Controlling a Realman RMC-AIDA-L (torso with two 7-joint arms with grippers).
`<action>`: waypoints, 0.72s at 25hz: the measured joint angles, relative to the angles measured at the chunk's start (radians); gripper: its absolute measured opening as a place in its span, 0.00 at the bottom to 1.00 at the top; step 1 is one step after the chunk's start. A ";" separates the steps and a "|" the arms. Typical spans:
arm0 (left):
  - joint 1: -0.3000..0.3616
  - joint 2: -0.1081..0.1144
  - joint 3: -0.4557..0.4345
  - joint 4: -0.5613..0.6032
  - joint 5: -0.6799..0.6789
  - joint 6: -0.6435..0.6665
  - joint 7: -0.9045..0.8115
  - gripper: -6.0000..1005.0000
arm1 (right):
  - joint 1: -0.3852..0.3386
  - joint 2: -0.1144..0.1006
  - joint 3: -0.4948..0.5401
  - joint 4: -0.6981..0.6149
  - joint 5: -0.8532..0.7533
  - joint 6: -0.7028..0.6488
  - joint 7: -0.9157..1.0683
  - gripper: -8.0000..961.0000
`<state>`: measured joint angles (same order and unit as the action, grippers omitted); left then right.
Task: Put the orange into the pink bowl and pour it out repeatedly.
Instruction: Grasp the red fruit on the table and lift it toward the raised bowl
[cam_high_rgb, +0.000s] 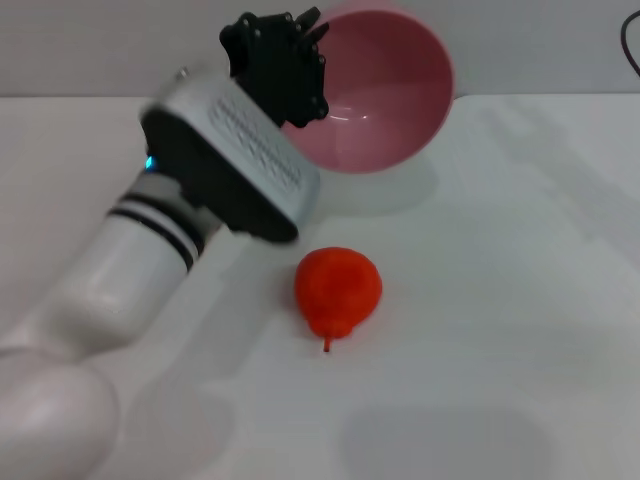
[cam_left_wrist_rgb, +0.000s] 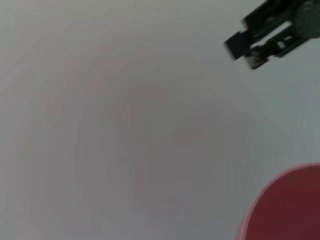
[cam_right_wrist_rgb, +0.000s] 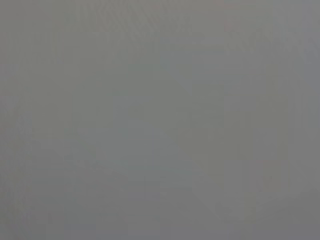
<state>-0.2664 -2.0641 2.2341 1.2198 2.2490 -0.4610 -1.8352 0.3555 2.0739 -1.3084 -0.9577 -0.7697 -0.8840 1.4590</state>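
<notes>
A white table (cam_high_rgb: 520, 300) meets a pale wall (cam_high_rgb: 100, 40).

This looks like a plain robot test or lab setup rather than a home. A bare white tabletop (cam_high_rgb: 520, 300) meets a blank pale wall (cam_high_rgb: 100, 40) behind it, and a dark cable (cam_high_rgb: 630, 45) loops at the far right edge. No furnishings or household clutter give it a lived-in character.
</notes>
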 joint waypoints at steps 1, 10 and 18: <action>-0.004 0.001 -0.021 0.011 -0.006 0.040 -0.027 0.05 | -0.001 0.000 0.001 0.002 -0.001 -0.001 -0.001 0.62; -0.189 0.001 -0.408 0.031 -0.063 0.752 -0.311 0.05 | 0.011 0.000 0.007 0.071 0.002 -0.061 -0.004 0.62; -0.458 0.021 -1.020 -0.180 -0.081 1.485 -0.334 0.05 | -0.001 -0.005 0.009 0.076 -0.047 -0.062 -0.063 0.62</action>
<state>-0.7243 -2.0431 1.2138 1.0396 2.1684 1.0243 -2.1689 0.3546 2.0694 -1.2991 -0.8819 -0.8166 -0.9462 1.3957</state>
